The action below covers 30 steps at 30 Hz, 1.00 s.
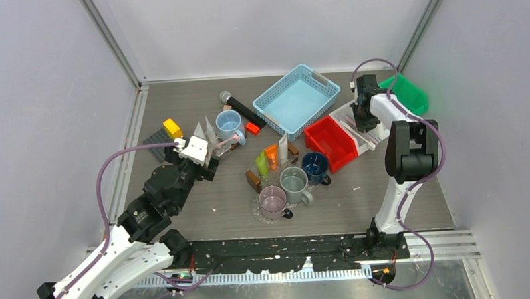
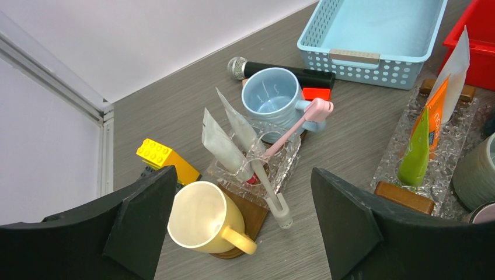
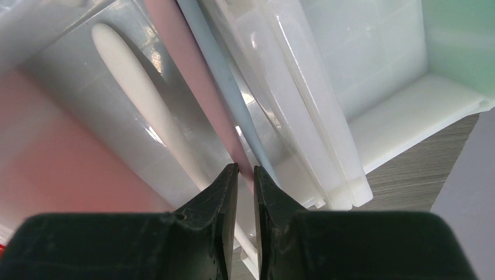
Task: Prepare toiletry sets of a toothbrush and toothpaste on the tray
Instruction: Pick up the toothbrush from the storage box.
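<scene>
My right gripper [image 3: 245, 170] reaches down into a white bin [image 3: 379, 134] at the back right and is shut on the handle of a pink toothbrush [image 3: 187, 70]. A blue toothbrush [image 3: 219, 76] lies against it and a white toothbrush [image 3: 140, 93] to its left. My left gripper [image 2: 242, 175] hangs open over a clear tray [image 2: 289, 160]. That tray holds two white toothpaste tubes [image 2: 220, 142], a pink toothbrush [image 2: 295, 125] and a white toothbrush [image 2: 274, 198]. A second clear tray [image 2: 449, 151] holds green [image 2: 415, 154], orange [image 2: 436, 114] and white [image 2: 458, 64] tubes.
A yellow mug [image 2: 201, 224] on a wooden coaster sits under the left gripper, with a yellow brick [image 2: 163, 157] behind it. A light blue mug [image 2: 271, 99], black microphone [image 2: 280, 71], blue basket [image 1: 297, 98], red bin and three mugs [image 1: 293, 182] crowd the middle.
</scene>
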{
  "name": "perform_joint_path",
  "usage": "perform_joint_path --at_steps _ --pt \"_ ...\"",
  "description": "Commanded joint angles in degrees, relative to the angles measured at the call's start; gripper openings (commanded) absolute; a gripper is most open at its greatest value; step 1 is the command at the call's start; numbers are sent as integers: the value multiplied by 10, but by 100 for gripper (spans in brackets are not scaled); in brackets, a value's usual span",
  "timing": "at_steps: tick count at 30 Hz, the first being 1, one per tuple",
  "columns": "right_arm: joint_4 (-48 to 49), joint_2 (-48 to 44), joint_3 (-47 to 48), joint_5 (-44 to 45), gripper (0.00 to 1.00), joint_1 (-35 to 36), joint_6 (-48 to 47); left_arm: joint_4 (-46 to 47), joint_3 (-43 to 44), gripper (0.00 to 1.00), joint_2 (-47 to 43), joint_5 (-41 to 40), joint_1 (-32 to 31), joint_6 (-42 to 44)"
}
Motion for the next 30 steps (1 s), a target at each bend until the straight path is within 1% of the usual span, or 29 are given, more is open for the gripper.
perform_joint_path --at_steps 1,8,16,17,21,23,24,27,30 --pt "9 7 -4 -13 22 3 -5 32 -3 87 -2 5 3 3" --pt "5 24 -8 -20 22 3 -6 31 -3 88 -3 5 3 2" --pt "3 34 -8 -15 35 3 -11 31 -3 87 -4 5 3 2" --pt "3 33 -8 -14 35 3 -12 31 -3 87 -4 5 3 3" --pt "2 24 -7 -13 30 3 -15 30 -3 87 -4 5 3 3" --pt "-2 16 -4 -12 23 3 -16 31 -3 87 -5 5 3 3" --pt "-6 8 -2 -12 21 3 -17 31 -3 87 -4 5 3 2" --pt "-21 -10 7 -6 9 12 -21 31 -3 87 -4 6 3 3" --pt "-39 -35 17 6 4 24 -23 30 -2 87 -6 6 3 3"
